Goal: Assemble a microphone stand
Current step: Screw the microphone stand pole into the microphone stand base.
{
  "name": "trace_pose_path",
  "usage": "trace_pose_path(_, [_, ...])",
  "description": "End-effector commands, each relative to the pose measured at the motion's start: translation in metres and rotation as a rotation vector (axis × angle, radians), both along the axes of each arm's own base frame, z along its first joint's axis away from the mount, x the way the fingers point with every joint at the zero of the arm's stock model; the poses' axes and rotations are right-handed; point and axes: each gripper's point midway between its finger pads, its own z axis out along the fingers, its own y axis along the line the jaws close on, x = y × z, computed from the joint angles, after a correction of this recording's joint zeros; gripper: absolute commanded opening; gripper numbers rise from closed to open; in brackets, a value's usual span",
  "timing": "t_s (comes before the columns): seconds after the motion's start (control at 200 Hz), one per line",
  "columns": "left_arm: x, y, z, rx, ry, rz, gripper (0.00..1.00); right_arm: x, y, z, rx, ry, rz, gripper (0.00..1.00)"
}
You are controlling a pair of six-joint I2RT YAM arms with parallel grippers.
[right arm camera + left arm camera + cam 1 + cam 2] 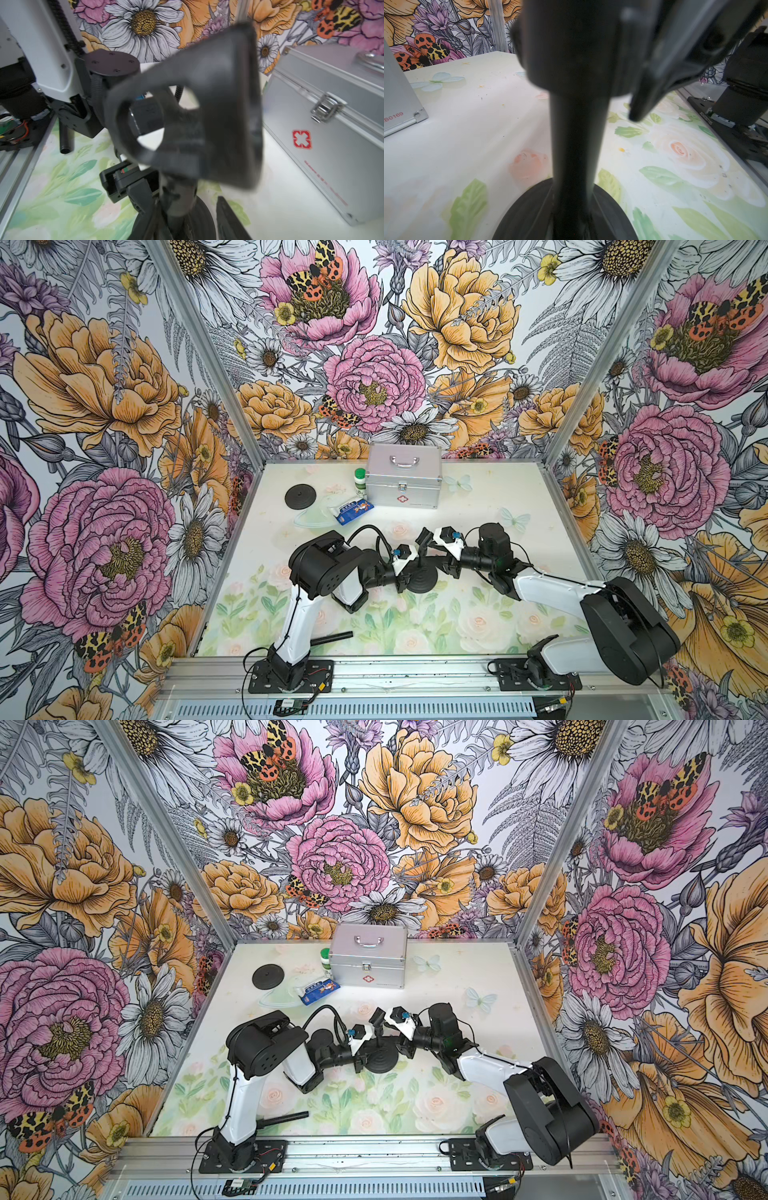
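A black round base (420,581) lies mid-table with a black pole (577,135) standing upright on it. A black microphone clip (209,108) sits at the pole's top and shows in both top views (377,1017). My left gripper (409,572) comes in from the left, shut on the pole low down, just above the base (525,218). My right gripper (429,560) reaches in from the right below the clip. It is open: its fingers (228,220) stand apart from the pole. In the left wrist view one of the right fingers (641,104) hangs beside the pole.
A second round black base (300,495) lies at the back left. A loose black rod (332,638) rests by the left arm's foot. A silver case (404,477), a green-capped bottle (360,481) and a blue packet (353,510) stand at the back.
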Motion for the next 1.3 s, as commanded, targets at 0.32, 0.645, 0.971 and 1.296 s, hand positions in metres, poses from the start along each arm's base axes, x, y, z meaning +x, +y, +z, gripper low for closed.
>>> trace_pose_path(0.32, [-0.009, -0.007, -0.004, 0.004, -0.014, -0.049, 0.23, -0.017, 0.015, -0.002, -0.044, 0.107, 0.277, 0.01])
trace_pose_path(0.645, [-0.004, -0.004, -0.007, 0.009, -0.006, -0.026, 0.24, 0.035, -0.071, -0.033, 0.008, 0.070, -0.944, 0.00])
trace_pose_path(0.971, [-0.002, -0.003, -0.006, 0.003, 0.002, -0.029, 0.23, -0.031, 0.014, -0.024, -0.053, 0.027, -0.131, 0.36])
trace_pose_path(1.296, [-0.011, -0.003, -0.006, 0.001, -0.004, -0.083, 0.22, -0.030, -0.001, 0.001, -0.054, 0.108, 0.175, 0.36])
